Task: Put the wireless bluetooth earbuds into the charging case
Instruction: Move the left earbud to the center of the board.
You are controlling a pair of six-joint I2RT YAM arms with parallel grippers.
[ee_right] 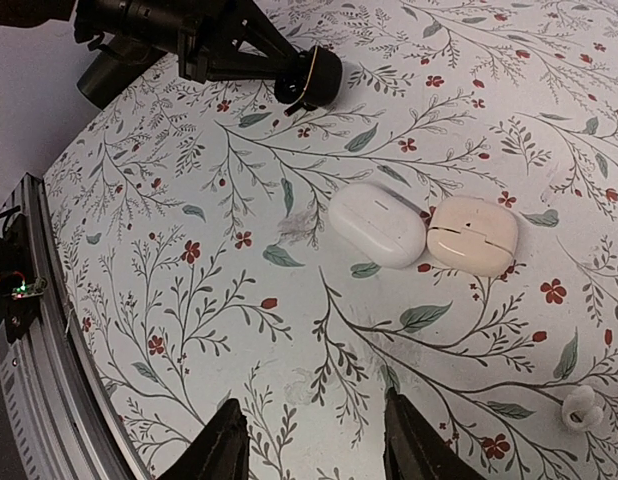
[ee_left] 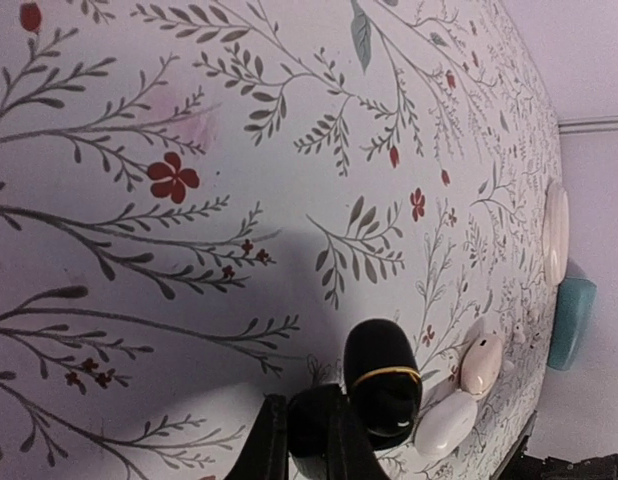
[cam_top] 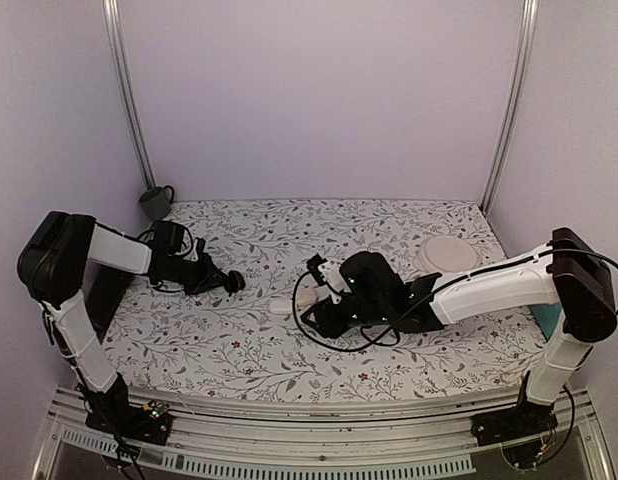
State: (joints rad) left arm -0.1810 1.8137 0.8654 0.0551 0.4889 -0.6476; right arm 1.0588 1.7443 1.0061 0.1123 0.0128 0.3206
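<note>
One round black case (ee_right: 309,75) sits on the flowered cloth (ee_right: 189,330), pinched at its edge by my closed left hand (ee_right: 279,80). My right hand (ee_right: 309,430) hovers half open, empty, near a white box (ee_right: 377,222) and a cream box (ee_right: 472,235).

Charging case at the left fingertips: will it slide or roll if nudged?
The charging case looks glossy and rounded, so a pinch may slip off it. Small and hard-looking, it probably skids across the flowered cloth rather than tipping or flexing.
</note>
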